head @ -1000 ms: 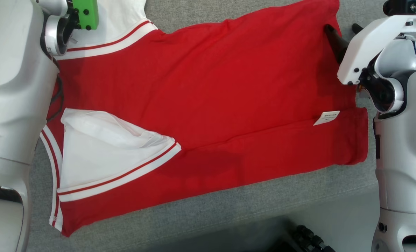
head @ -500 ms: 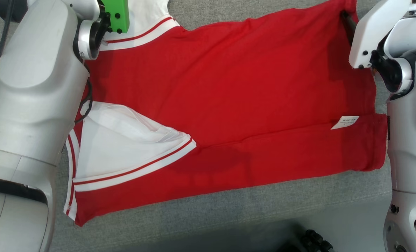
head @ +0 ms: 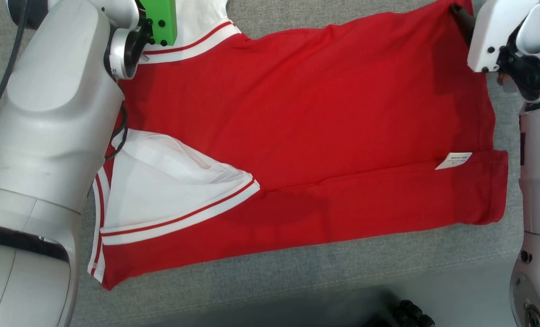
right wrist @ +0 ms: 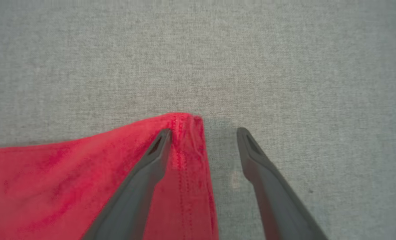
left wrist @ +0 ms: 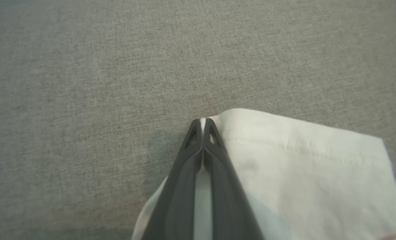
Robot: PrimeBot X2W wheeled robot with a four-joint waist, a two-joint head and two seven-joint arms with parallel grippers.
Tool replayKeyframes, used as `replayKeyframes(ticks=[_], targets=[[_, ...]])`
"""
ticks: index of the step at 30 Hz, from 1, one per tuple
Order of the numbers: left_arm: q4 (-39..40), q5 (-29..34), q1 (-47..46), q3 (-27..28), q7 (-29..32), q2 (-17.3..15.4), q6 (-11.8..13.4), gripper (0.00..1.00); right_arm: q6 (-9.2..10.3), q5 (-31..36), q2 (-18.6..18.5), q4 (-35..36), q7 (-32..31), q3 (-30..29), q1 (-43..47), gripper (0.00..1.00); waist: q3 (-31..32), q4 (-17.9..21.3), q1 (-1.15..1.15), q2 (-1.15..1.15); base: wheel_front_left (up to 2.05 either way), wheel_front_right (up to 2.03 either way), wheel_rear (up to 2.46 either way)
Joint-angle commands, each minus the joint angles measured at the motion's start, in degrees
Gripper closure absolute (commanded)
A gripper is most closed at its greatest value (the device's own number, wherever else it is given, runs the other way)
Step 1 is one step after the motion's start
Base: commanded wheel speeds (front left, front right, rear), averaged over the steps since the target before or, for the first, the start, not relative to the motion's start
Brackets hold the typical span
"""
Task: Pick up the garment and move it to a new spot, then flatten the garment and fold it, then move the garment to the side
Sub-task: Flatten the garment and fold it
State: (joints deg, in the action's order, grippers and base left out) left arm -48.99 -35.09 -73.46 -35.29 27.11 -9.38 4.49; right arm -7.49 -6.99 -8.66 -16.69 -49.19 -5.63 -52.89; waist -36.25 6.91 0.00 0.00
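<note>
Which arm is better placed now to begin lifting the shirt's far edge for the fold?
Left. The left pincer is shut on the white sleeve; the right pincer is open over the red hem corner, gripping nothing yet.

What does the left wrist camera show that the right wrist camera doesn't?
Left wrist view: the left gripper is pinched shut on the edge of the white sleeve. Right wrist view: the right gripper is open, with one finger over the red hem corner and the other over bare surface. Both: two dark fingers, part of the garment, and the grey woven surface underneath.
</note>
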Motion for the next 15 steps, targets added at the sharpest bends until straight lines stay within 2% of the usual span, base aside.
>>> replayKeyframes(ticks=[1,13,14,15], targets=[[-1.61,-0.18,1.53,-0.82,0.58,0.54,-0.54,1.0,0.0,-0.29,-0.14,0.35,-0.42,-0.48,-0.57,0.0,-0.05,-0.06,0.0,0.0,0.0,0.0,0.0],[-3.17,-0.8,0.85,-1.3,0.02,1.23,-0.99,1.0,0.0,-1.3,-2.32,2.2,-7.56,-0.01,-2.06,0.0,-0.38,-0.57,0.0,0.0,0.0,0.0,0.0],[-3.26,-0.87,0.79,-1.36,0.01,1.33,-1.1,1.0,0.0,-1.53,-2.31,2.28,-7.85,0.09,-2.19,0.03,-0.47,-0.66,0.0,0.0,0.0,0.0,0.0],[-3.35,-0.97,0.74,-1.39,-0.09,1.39,-1.15,1.0,0.0,-1.64,-2.39,2.23,-8.27,0.4,-2.19,0.19,-0.54,-0.74,0.0,0.0,0.0,0.0,0.0]])
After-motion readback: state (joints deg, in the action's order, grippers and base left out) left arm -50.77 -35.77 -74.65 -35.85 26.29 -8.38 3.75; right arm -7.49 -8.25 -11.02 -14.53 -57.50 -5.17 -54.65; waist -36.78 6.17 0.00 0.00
